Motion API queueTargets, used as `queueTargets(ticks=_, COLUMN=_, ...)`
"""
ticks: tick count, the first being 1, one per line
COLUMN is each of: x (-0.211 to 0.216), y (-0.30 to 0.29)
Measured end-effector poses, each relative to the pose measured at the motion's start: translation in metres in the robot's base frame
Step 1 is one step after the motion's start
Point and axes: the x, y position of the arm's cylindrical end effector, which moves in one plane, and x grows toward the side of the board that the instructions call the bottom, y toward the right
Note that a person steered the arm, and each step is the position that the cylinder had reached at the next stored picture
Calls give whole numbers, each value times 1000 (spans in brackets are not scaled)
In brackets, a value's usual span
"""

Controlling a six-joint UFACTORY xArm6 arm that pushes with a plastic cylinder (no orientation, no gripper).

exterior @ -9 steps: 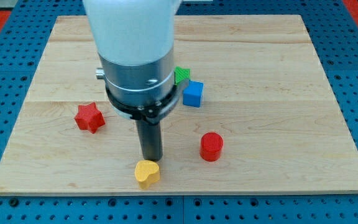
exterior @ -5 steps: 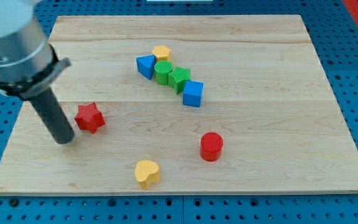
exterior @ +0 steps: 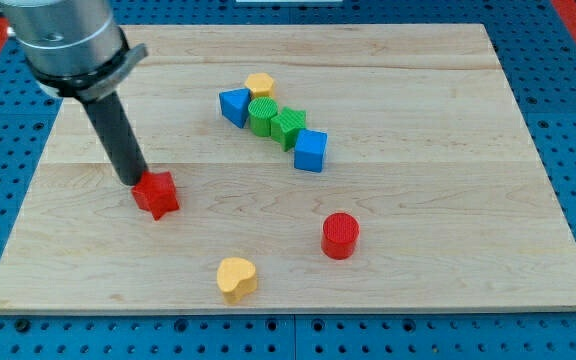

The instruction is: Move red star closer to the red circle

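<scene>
The red star [exterior: 157, 194] lies on the wooden board [exterior: 418, 100] at the view's left. My tip [exterior: 135, 181] touches the star's upper left side. The red circle [exterior: 340, 236] stands toward the view's lower right, well apart from the star.
A yellow heart [exterior: 236, 278] lies near the board's bottom edge between star and circle. A row of blocks sits at upper centre: a blue triangle [exterior: 234, 104], a yellow block [exterior: 260, 85], two green blocks [exterior: 264, 115] [exterior: 289, 127] and a blue cube [exterior: 310, 151].
My tip swept from above the yellow heart to the star's left, then up to its upper left. The star has shifted slightly right and down.
</scene>
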Motion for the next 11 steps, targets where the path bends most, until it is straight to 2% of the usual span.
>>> queueTargets(ticks=2, x=11, y=44)
queueTargets(ticks=4, x=12, y=9)
queueTargets(ticks=6, x=43, y=-12)
queueTargets(ticks=11, x=43, y=96)
